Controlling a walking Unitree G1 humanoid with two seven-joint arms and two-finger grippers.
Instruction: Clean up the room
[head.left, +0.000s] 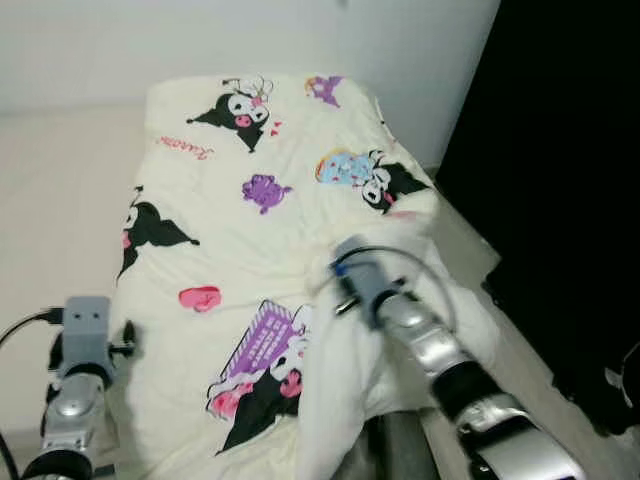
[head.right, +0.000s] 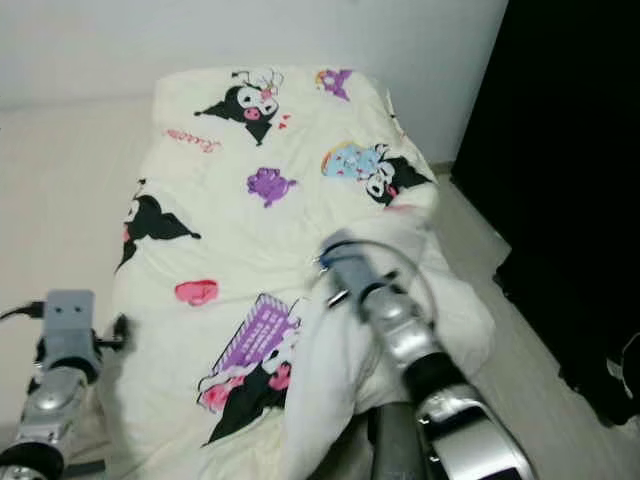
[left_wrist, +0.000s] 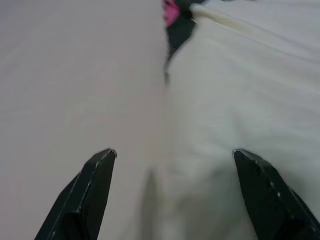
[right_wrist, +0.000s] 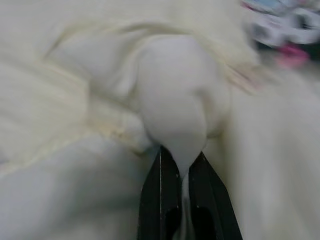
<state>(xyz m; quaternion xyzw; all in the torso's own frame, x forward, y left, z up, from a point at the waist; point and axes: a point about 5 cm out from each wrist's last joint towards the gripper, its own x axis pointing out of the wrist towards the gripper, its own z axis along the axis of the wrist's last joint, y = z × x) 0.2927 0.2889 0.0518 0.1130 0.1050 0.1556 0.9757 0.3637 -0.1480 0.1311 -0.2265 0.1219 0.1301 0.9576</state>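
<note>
Right arm: nearest the camera, the silver right arm (head.left: 455, 365) is reached out over the near right part of the quilt, so that cloth can be gathered from the untidy side.
Quilt: a cream quilt (head.left: 250, 230) printed with black, purple and pink cartoon figures is spread over the bed; its far part lies fairly flat, while its near right corner is bunched and hangs toward the floor, which is judged to be why work is being done there.
Bed: the quilt is carried by a bed (head.right: 395, 440).
Surroundings: the pale bed top lies left of the quilt, and a dark, unlit area lies to its right.
Left arm: the left arm (head.left: 70, 390) is held low beside the quilt's near left edge, apparently in readiness to take that side.
Right claw: the right claw (right_wrist: 183, 172) is pressed together on a raised fold of the quilt, so the cloth is pinched and can be drawn.
Left claw: the left claw (left_wrist: 172, 165) is spread wide, poised over the line where the quilt's left edge meets the bed top, with nothing held.
Step judged: straightening of the quilt is under way and is not yet finished.
</note>
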